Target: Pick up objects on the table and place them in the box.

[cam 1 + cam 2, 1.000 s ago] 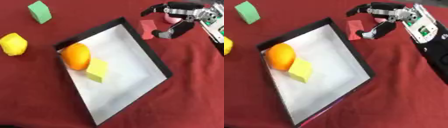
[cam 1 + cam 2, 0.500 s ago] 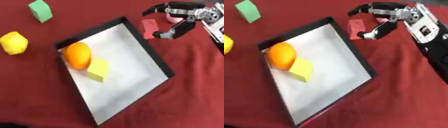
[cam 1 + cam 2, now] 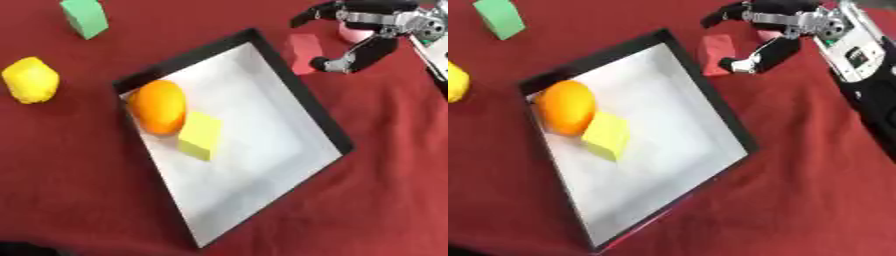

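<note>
Surface: dark red cloth over the worktop (image 3: 385,190), all things lie on it.
Box: shallow black-rimmed box (image 3: 337,131) with a white floor, set askew mid-view.
Already inside: orange (image 3: 159,106) at the box's upper left, yellow-green block (image 3: 200,135) touching it on the lower right.
Still outside: red block (image 3: 716,48) just beyond the box's upper right rim; green block (image 3: 85,16) far upper left; lemon (image 3: 31,80) at the left, well apart from the box; something pink (image 3: 353,34), mostly hidden behind my hand.
Right hand: right hand (image 3: 785,22) comes in from the upper right, hovering over the red block.
Fingers: spread apart, one finger (image 3: 726,11) reaching out above the block, the thumb low beside its right face; nothing clamped. Contact with the block I cannot tell.
Left hand: only a dark edge showing at the bottom left corner.
Step, my read: closing on the red block for a pinch.
Handling guess: block looks light, stiff, likely foam or painted wood, flat faces, not fragile, unlikely to slip.
Where to grip: across the two opposite flat faces, mid-height, not on the corners.
Risk: block sits close to the rim, so a finger may hit the box wall or push the block against it.
</note>
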Tool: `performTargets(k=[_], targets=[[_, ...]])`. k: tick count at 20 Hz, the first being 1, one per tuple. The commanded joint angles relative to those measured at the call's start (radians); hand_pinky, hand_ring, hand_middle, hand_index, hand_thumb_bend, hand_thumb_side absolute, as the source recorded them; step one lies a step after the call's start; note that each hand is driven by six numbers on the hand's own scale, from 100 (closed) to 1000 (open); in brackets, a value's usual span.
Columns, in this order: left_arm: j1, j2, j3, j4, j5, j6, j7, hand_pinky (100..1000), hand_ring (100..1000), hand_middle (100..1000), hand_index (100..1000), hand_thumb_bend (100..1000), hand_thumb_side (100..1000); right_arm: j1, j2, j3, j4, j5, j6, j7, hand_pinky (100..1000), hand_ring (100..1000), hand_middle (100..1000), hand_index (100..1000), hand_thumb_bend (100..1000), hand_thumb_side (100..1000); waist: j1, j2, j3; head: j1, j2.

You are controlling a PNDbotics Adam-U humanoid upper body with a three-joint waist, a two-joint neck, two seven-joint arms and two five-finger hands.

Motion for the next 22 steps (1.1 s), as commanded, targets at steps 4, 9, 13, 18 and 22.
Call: performTargets(k=[4,9,13,18,22], targets=[[-0.023,0.013,0.002,-0.024,0.002,0.000,0.000,651,843,689,750,321,636,-0.010,-0.035,-0.028,-0.003,0.023,-0.251,0.257,1000,939,874,1000,248,537,0.001,-0.012,0.007,0.004,0.001],[-0.026,0.013,0.002,-0.025,0.002,0.000,-0.001,651,843,688,748,320,636,-0.003,-0.035,-0.036,0.014,0.048,-0.261,0.257,1000,941,875,1000,245,570,-0.002,-0.008,0.011,0.006,0.005],[-0.027,0.014,0.001,-0.025,0.003,0.001,-0.001,650,843,687,746,319,636,0.001,-0.035,-0.041,0.022,0.057,-0.266,0.257,1000,942,875,1000,250,574,-0.002,-0.006,0.012,0.007,0.003],[-0.031,0.013,-0.002,-0.025,0.003,0.001,-0.004,650,844,685,745,317,635,0.007,-0.036,-0.044,0.027,0.071,-0.271,0.257,1000,945,876,1000,256,593,-0.003,-0.004,0.014,0.006,-0.004],[-0.033,0.013,-0.003,-0.026,0.003,0.002,-0.006,650,844,684,744,315,636,0.014,-0.036,-0.048,0.031,0.081,-0.274,0.256,1000,944,875,1000,250,604,-0.005,-0.003,0.016,0.008,-0.007]])
